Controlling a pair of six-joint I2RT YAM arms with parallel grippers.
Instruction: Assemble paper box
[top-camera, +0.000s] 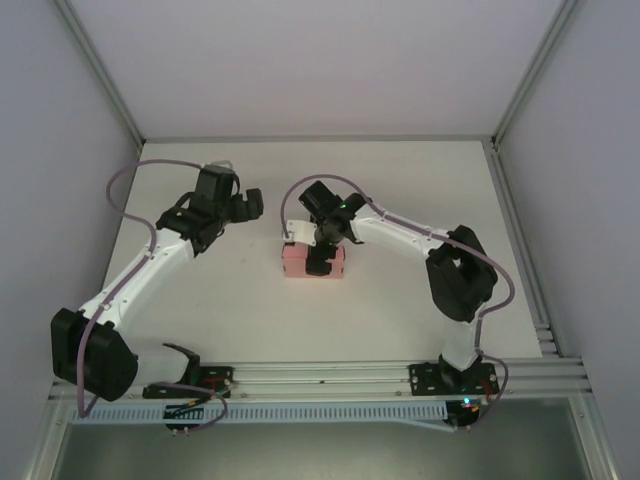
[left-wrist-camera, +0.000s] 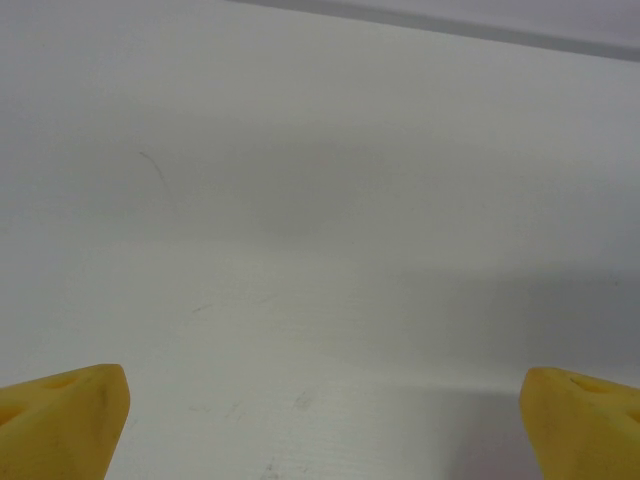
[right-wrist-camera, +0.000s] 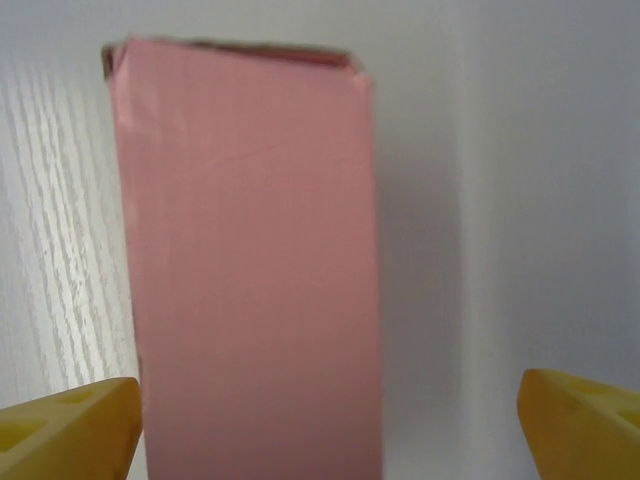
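The paper box (top-camera: 295, 263) is a small folded pink rectangular box lying on the white table just left of centre. My right gripper (top-camera: 320, 258) reaches down over it from above. In the right wrist view the box (right-wrist-camera: 250, 270) fills the left part of the gap of the right gripper (right-wrist-camera: 328, 425). The jaws stand wide, the left yellow fingertip (right-wrist-camera: 80, 430) is right at the box's edge, and bare table separates the box from the right one. My left gripper (top-camera: 248, 206) hovers open to the left of the box, and nothing lies within the left gripper (left-wrist-camera: 325, 425) but bare table.
The white table (top-camera: 420, 180) is walled by pale panels with metal frame posts (top-camera: 100, 70) at the back corners. An aluminium rail (top-camera: 330, 375) runs along the near edge between the arm bases. A cable (top-camera: 130, 175) loops off the left arm.
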